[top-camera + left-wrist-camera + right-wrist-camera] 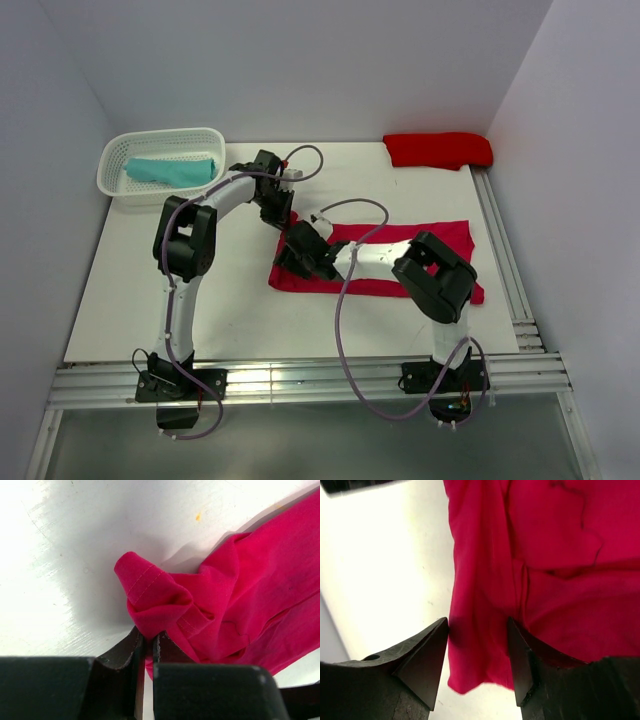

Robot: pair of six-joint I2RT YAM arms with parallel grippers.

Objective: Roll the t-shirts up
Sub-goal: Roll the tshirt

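Left jaws pinching raspberry tee [235, 590], basket [160, 135] beyond

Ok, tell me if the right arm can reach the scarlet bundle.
Probably yes: only the raspberry tee and bare table lie between it and the scarlet bundle, its jaws are open; the far corner may stretch it.

Top cam: fixed above & behind arm bases, looks down on whole white table [120, 300]. Wrist cams: v. close, aimed past left gripper [149, 642] & right gripper [477, 650]. All 3 share left end of raspberry-red cloth t-shirt [370, 287].
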